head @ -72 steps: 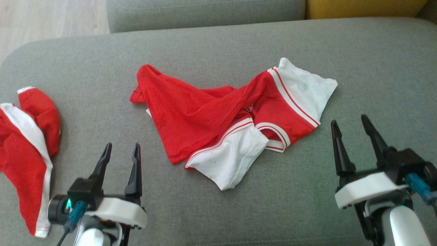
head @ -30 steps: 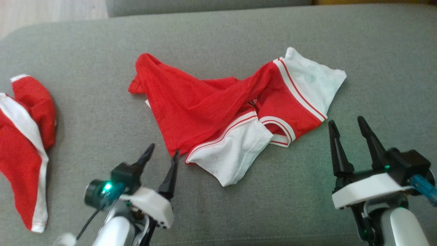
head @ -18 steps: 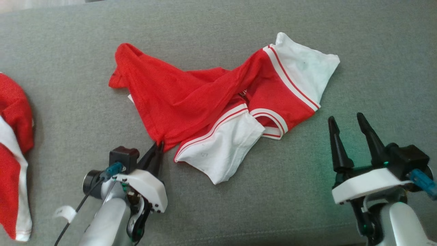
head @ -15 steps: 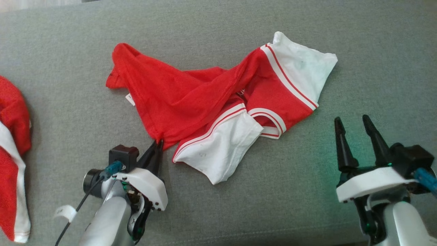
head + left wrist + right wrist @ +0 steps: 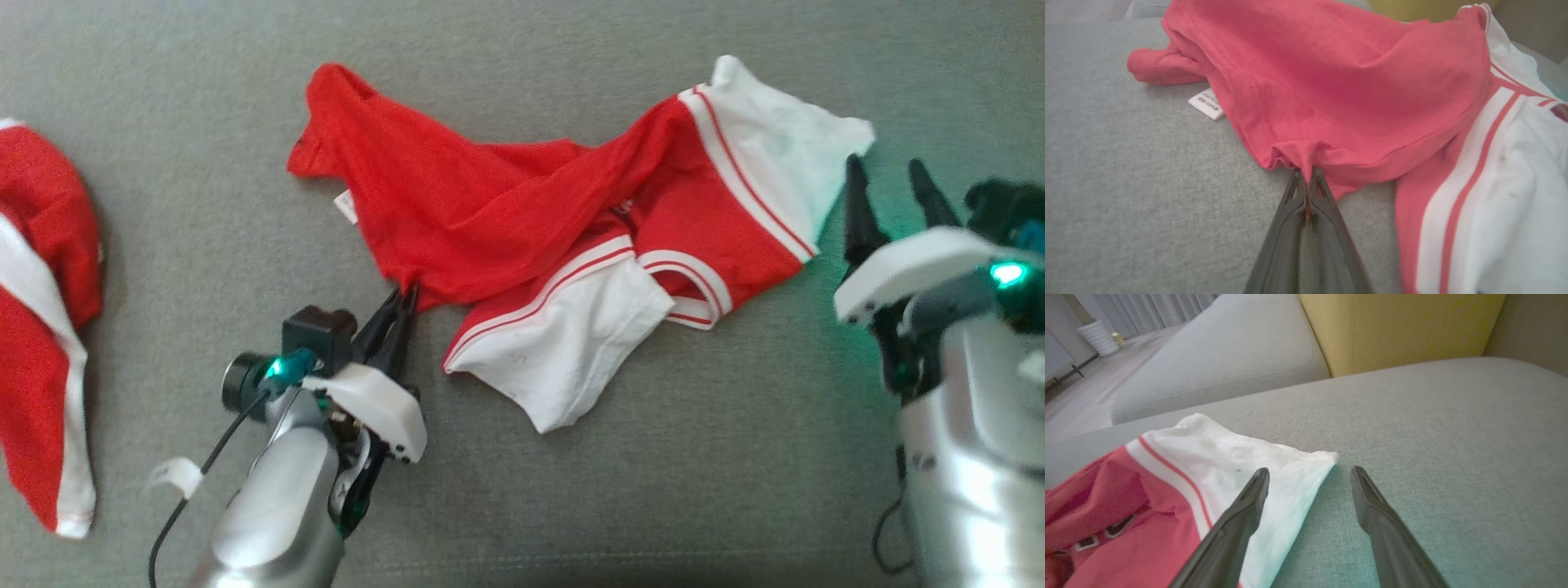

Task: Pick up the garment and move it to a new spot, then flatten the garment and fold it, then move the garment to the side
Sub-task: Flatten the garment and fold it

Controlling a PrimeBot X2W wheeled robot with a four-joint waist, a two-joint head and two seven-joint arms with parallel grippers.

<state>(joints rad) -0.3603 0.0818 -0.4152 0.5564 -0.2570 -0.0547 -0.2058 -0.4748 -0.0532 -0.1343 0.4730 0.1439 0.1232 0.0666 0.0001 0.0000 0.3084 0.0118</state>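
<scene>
A crumpled red garment with white sleeves and red-striped trim lies across the grey cushion. My left gripper is shut on the garment's lower red hem, and the left wrist view shows the red hem bunched between the closed fingertips of the left gripper. My right gripper stands open beside the far white sleeve. In the right wrist view the right gripper has one fingertip over the white sleeve's edge and the other over bare cushion.
A second red and white garment lies at the cushion's left edge. A white care label pokes out from under the red fabric. A yellow cushion and another grey cushion stand beyond the sleeve.
My left gripper reached the red hem and closed on it. My right gripper moved forward to the white sleeve's corner, still open. The head camera shifted.
</scene>
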